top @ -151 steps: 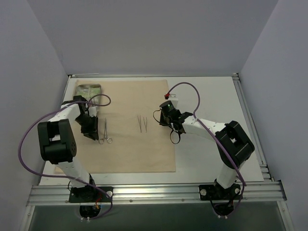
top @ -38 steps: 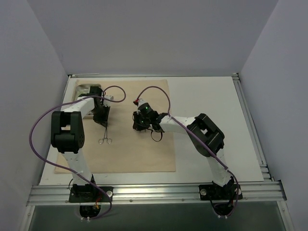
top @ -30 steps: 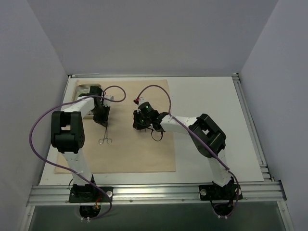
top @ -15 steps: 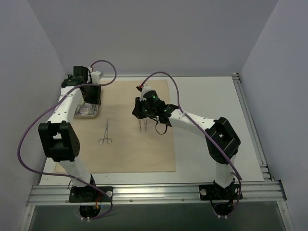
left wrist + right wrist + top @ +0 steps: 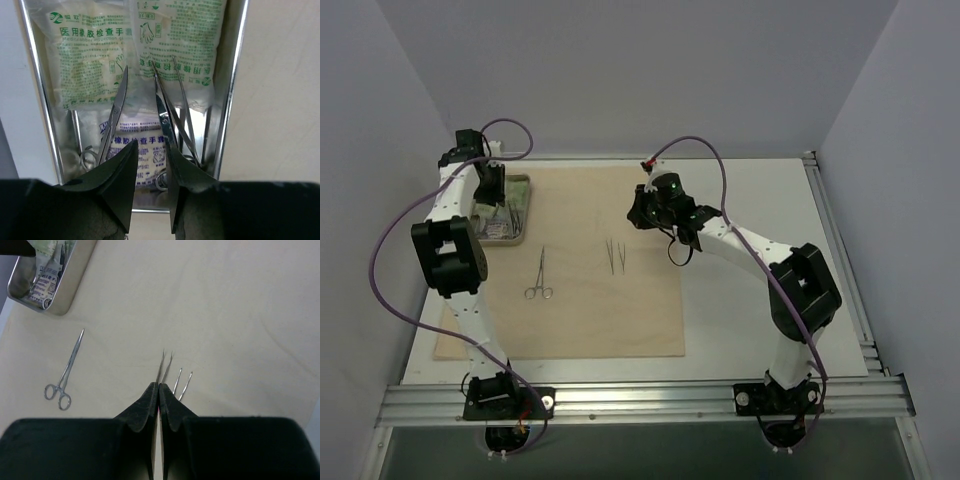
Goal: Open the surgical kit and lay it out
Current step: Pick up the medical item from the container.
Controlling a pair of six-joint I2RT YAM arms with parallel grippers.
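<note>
Surgical kit: the beige cloth wrap (image 5: pixel 590 260) lies spread flat on your white worktop (image 5: pixel 760 250), with its contents partly laid out on it.

Your left hand (image 5: pixel 150 150) hangs over the small rectangular steel tray (image 5: pixel 521 215) at the wrap's far left corner, its fingers (image 5: pixel 117 185) a narrow gap apart and holding nothing. In the tray you see two green-and-white printed packets (image 5: pixel 90 55) and a blue-and-white one with steel scissor-like instruments (image 5: pixel 167 117) lying across them. Your right hand (image 5: pixel 158 390) is up above the wrap, its two fingers pressed together and empty. Below it, two pairs of steel tweezers (image 5: pixel 614 255) lie side by side near the middle of the wrap. A steel ring-handled clamp (image 5: pixel 539 277) lies alone on the cloth between the tweezers and the tray.
</note>
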